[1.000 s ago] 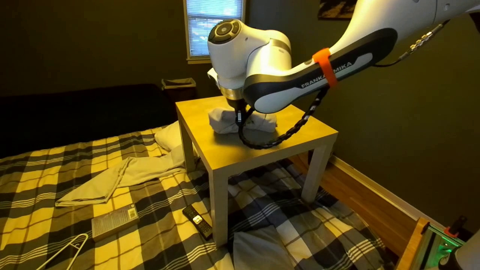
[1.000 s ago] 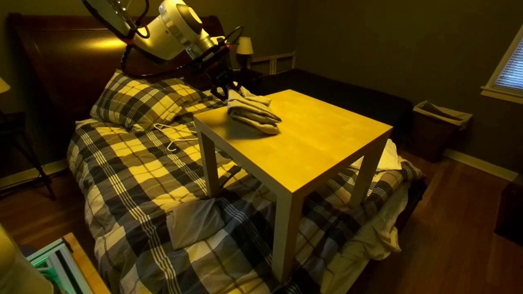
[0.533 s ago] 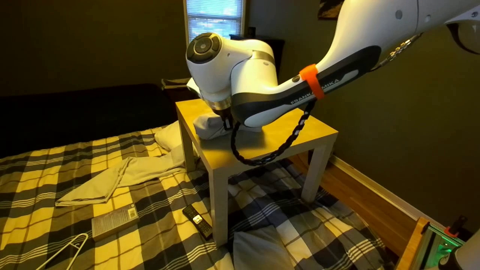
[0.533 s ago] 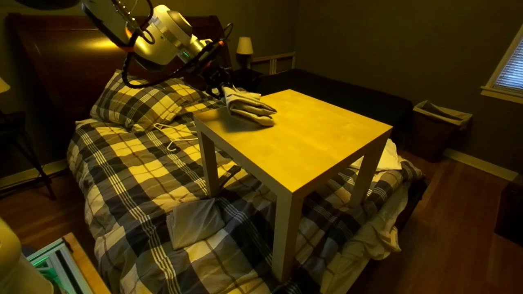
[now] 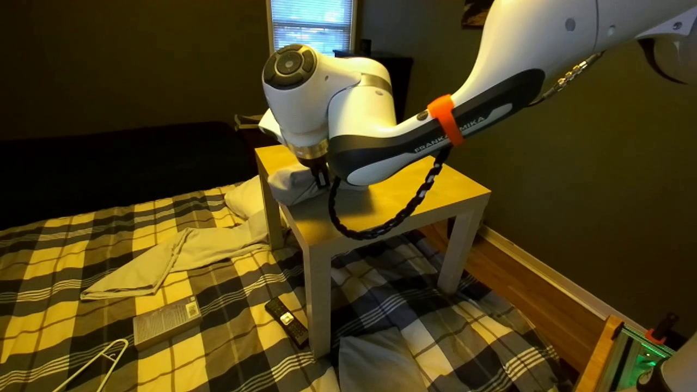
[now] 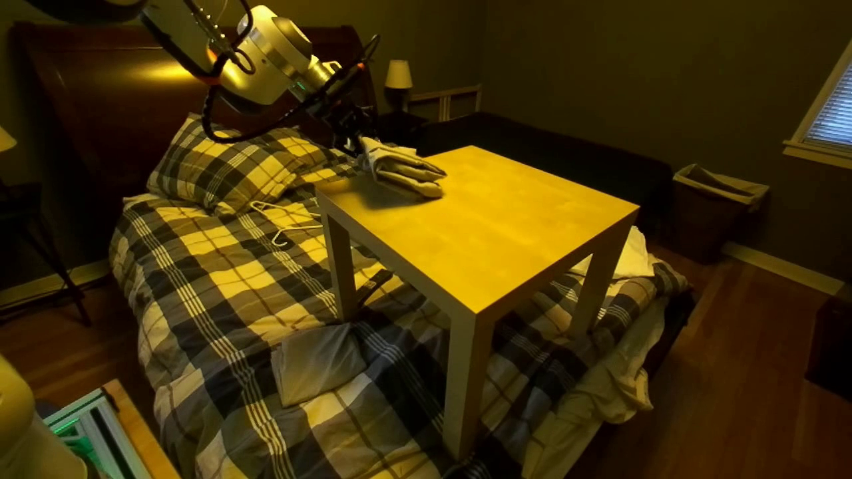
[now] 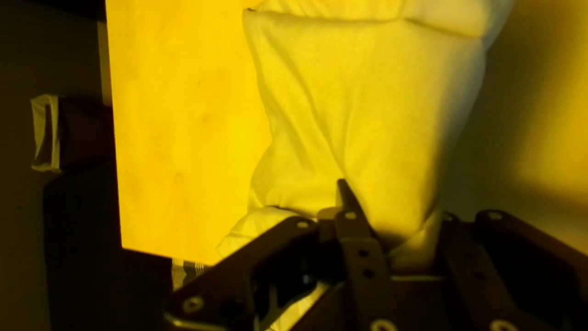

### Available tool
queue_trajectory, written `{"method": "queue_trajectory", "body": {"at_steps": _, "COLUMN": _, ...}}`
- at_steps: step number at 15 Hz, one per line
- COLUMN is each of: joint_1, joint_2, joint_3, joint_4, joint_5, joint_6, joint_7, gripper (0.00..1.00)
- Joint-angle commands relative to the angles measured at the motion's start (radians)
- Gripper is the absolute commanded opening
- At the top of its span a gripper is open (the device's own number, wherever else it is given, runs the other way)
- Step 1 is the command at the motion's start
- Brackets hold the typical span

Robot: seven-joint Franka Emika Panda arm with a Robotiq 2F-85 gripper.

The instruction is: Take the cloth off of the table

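The light grey folded cloth [image 6: 403,171] is at one edge of the wooden table [image 6: 519,233]. It also shows in an exterior view [image 5: 289,186], partly behind the wrist. My gripper [image 6: 356,143] is shut on the near end of the cloth. In the wrist view, the cloth [image 7: 367,101] runs in between the fingers [image 7: 390,207] and spreads out over the tabletop ahead of them. A dark shadow lies under and beside the cloth. I cannot tell whether its far end still touches the table.
The table stands on a plaid bed [image 5: 228,294]. On the bed lie a remote control [image 5: 287,322], a grey box [image 5: 166,322], a white hanger [image 5: 103,356], beige fabric [image 5: 185,256] and a grey folded cloth [image 6: 318,364]. Plaid pillows [image 6: 226,166] lie by the headboard.
My gripper and the cloth have moved together across the table toward the edge on the pillow side. The cloth's folds have shifted a little. The gripper has kept its hold.
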Motion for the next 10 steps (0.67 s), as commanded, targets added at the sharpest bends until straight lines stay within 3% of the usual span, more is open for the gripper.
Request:
{"method": "queue_trajectory", "body": {"at_steps": 1, "joint_1": 0.027, "joint_2": 0.115, "joint_3": 0.026, "joint_4": 0.148, "joint_5": -0.038, "joint_6": 0.033, "joint_7": -0.156, "gripper": 0.03}}
{"method": "queue_trajectory", "body": {"at_steps": 10, "joint_1": 0.061, "joint_2": 0.331, "joint_3": 0.097, "joint_4": 0.361, "joint_5": 0.026, "joint_6": 0.29, "joint_7": -0.549, "gripper": 0.03}}
